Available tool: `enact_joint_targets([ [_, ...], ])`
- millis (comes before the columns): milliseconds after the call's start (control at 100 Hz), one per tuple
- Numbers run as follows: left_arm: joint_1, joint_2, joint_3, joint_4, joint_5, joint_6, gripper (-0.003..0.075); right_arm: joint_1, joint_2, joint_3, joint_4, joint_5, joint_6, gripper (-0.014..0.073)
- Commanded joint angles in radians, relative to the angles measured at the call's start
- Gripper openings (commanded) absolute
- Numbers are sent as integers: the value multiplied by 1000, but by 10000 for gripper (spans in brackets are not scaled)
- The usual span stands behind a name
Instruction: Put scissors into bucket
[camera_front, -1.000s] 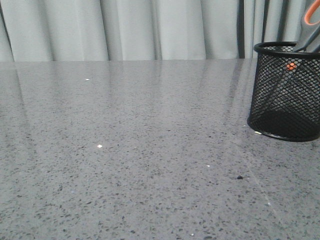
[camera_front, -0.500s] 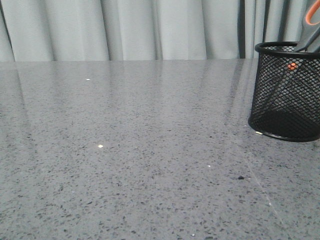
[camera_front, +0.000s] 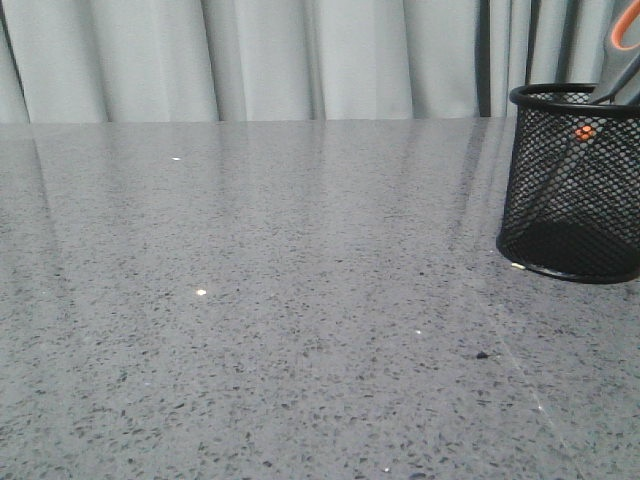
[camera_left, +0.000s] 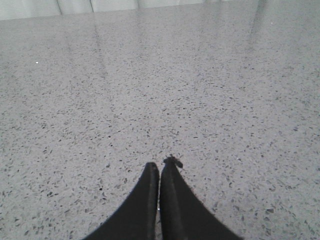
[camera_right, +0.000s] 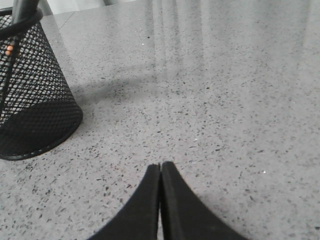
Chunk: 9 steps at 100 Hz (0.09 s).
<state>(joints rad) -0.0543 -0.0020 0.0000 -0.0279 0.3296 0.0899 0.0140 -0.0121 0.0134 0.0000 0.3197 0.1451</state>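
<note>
The black wire-mesh bucket (camera_front: 572, 185) stands upright at the right edge of the front view, and it also shows in the right wrist view (camera_right: 31, 95). The scissors (camera_front: 610, 72) stand inside it, blades down, their grey handles with orange lining sticking out above the rim and the orange pivot screw showing through the mesh. My left gripper (camera_left: 159, 169) is shut with nothing between its fingers, low over bare table. My right gripper (camera_right: 160, 167) is shut and empty too, some way from the bucket. Neither gripper appears in the front view.
The speckled grey stone table (camera_front: 300, 300) fills all views. Pale curtains (camera_front: 300, 55) hang behind its far edge. A small dark speck (camera_front: 481, 354) lies on the table in front of the bucket.
The bucket has not moved; the scissors stay inside it. My right gripper has come down a little and turned slightly; nothing else differs.
</note>
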Motion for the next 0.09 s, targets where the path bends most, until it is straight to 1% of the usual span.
enact_joint_targets([
  [0,5,-27,39,-2,-52,-12,-20,-7,-20,6,-21,-26,-2,-46],
  [80,5,-27,39,-2,-52,-12,-20,-7,-20,6,-21,-26,-2,-46],
])
